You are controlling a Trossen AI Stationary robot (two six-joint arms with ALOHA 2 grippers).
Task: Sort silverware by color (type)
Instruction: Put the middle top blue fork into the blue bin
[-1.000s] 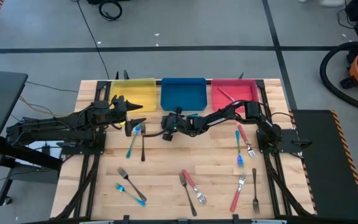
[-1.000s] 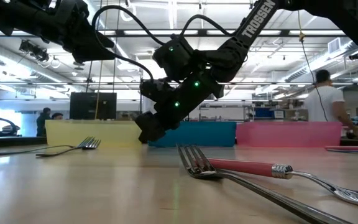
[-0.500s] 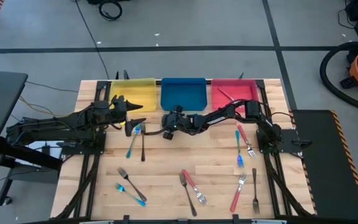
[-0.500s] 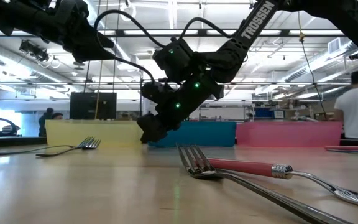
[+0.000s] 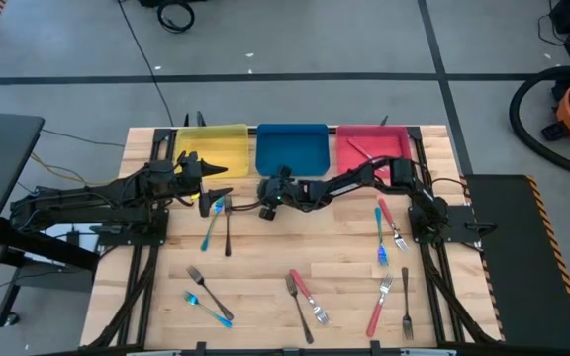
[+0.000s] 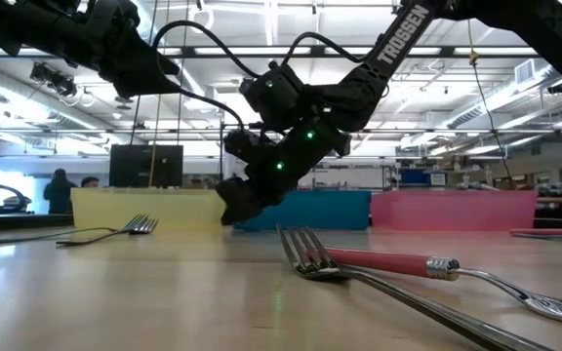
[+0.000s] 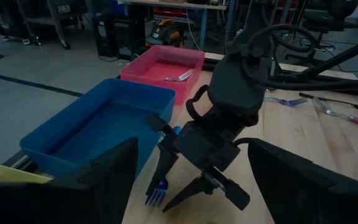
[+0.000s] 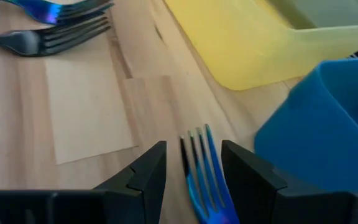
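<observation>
My right gripper (image 5: 257,207) reaches across to the table's middle, just in front of the blue bin (image 5: 291,148). It is open and low over the wood. A blue fork (image 8: 199,163) lies between its two fingers, tines pointing away from the wrist. The fork also shows in the left wrist view (image 7: 156,196). I cannot tell whether a finger touches it. My left gripper (image 5: 216,183) is open and empty, held above a blue fork (image 5: 210,225) and a dark fork (image 5: 228,232) in front of the yellow bin (image 5: 213,150).
The red bin (image 5: 372,148) at the far right holds one red-handled fork (image 5: 359,151). Red and blue forks (image 5: 382,227) lie at the right. More forks lie near the front edge: at the left (image 5: 206,297), the middle (image 5: 305,297) and the right (image 5: 389,305).
My right gripper has barely moved, staying low and open over the blue fork.
</observation>
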